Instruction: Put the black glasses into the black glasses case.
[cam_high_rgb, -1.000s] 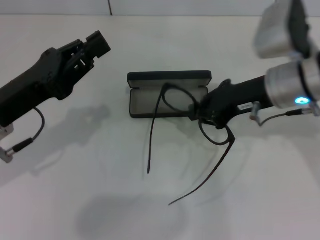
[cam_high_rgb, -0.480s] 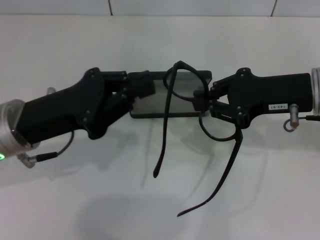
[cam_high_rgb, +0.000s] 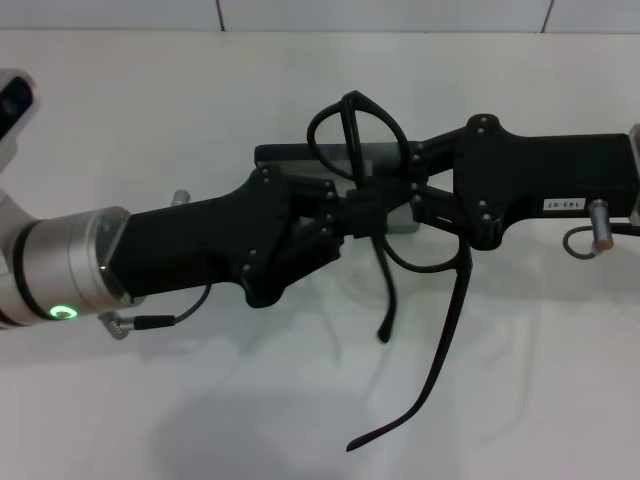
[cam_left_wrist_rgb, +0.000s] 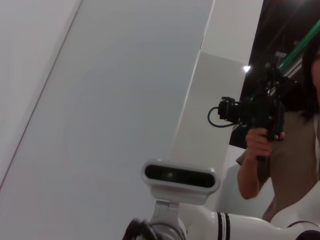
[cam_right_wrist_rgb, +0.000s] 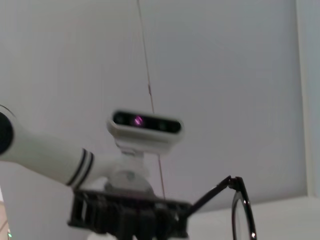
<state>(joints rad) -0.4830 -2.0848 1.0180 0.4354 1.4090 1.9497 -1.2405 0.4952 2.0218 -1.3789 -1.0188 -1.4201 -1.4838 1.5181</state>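
As I look down from the head view, my right tool (cam_high_rgb: 415, 200) reaches in from the right and is clamped on the black glasses (cam_high_rgb: 385, 190) at about the bridge, holding them up above the white desk (cam_high_rgb: 150, 100). One lens ring stands raised toward the far side, the other hangs low beside my right tool, and both temple arms trail toward me — the longer one ends free over the desk. My left tool (cam_high_rgb: 370, 212) comes in from the left and meets the frame at the same middle part; its fingers are pressed together on it. Behind both tools lies the black glasses case (cam_high_rgb: 290, 153), mostly hidden, only its far edge and a bit of grey lining showing. From my left wrist view I see only a pale wall, my right arm's wrist camera (cam_left_wrist_rgb: 179, 176) and a person holding a camera (cam_left_wrist_rgb: 260, 112) — none of my own fingers. From my right wrist view my left arm's wrist camera shows, with one lens rim and a temple of the glasses (cam_right_wrist_rgb: 240, 205) at the lower edge.
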